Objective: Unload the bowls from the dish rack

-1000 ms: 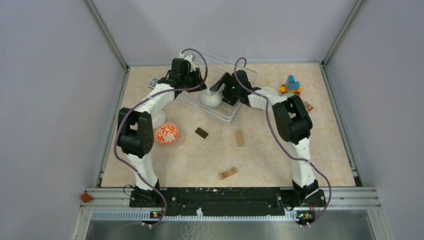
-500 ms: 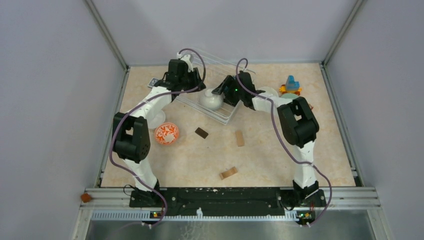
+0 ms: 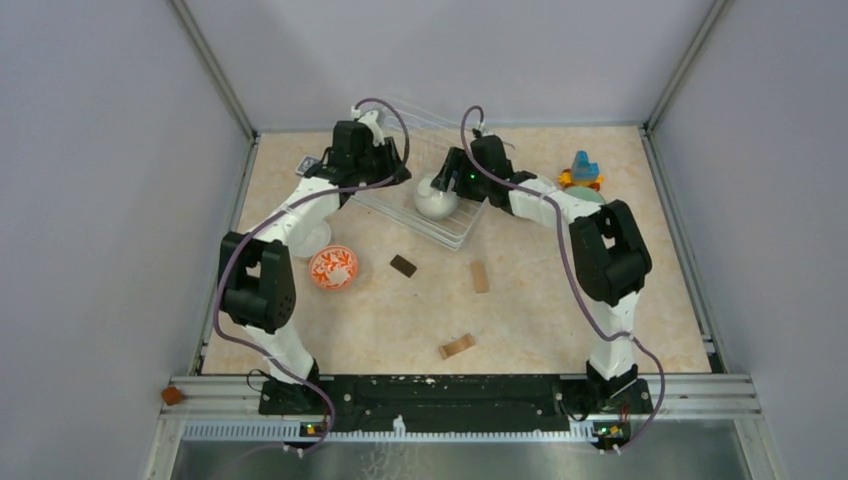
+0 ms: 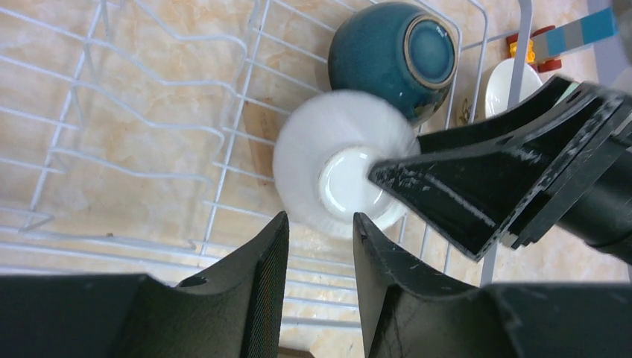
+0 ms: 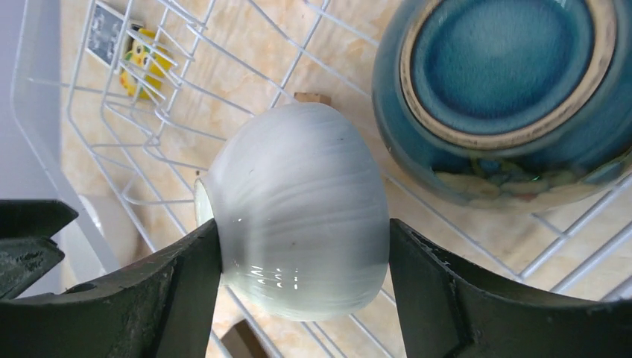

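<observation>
The dish rack of thin white wire sits at the back middle of the table. In it a white bowl lies on its side beside an upturned dark blue bowl. My right gripper is shut on the white bowl, one finger on its foot and one on its rim side. My left gripper hovers over the rack wires just short of that bowl, jaws apart with nothing between them. An orange-patterned bowl and a white bowl stand on the table at the left.
Three small wooden blocks lie on the table in front of the rack. A colourful toy and another white bowl are right of the rack. A small card lies at the back left.
My right gripper has narrowed from wide open until its fingers touch both sides of the white bowl, and the arm has shifted a little. The left arm has risen slightly.
</observation>
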Controlling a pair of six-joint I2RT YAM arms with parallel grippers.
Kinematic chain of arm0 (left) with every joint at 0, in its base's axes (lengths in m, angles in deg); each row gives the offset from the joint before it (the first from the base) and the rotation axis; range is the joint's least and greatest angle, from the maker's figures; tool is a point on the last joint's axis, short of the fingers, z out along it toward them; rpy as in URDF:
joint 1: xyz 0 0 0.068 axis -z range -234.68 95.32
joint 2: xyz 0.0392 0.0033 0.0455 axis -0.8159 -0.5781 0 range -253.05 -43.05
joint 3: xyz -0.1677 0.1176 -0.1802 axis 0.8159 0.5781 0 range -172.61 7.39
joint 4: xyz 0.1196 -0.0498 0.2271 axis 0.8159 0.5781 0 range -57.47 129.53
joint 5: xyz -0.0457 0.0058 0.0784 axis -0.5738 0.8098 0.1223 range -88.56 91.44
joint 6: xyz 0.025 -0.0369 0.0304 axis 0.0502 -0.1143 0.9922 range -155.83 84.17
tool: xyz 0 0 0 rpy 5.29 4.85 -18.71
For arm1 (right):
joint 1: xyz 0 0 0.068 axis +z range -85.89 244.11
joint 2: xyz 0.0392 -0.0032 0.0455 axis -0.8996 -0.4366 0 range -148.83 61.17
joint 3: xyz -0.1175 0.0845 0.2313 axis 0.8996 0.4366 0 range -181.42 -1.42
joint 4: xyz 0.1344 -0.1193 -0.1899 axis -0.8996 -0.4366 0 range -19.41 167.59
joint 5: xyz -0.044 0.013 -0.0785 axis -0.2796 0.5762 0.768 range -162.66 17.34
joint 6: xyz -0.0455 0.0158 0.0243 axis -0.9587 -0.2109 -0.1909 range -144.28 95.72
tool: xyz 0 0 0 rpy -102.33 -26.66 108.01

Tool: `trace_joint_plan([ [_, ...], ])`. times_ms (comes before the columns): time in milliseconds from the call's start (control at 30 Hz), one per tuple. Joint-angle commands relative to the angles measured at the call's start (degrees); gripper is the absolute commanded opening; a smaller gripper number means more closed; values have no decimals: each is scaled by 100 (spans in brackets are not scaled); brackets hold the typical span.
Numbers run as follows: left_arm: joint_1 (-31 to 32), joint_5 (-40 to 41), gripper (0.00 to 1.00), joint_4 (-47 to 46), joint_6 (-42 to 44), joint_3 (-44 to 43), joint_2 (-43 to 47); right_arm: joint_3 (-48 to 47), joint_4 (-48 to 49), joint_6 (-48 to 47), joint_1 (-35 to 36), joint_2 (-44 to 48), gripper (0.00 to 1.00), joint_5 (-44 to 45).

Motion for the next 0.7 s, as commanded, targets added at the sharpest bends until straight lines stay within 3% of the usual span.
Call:
trace_joint_plan([
  [0,-19,-84,42,-205,-127,431,591,-576,-393,-1274,96,687,49,781],
  [133,-19,28,42,-507,-263,1037,1091,-688,-562,-2007,244,820,49,1201],
  [400,-19,316,44,-634,-295,1893,2133,-674,-612,-2518,316,1088,49,1201],
  [667,-27,492,44,-274,-95,2090,2683,-983,-1250,-4199,967,787,55,2529],
])
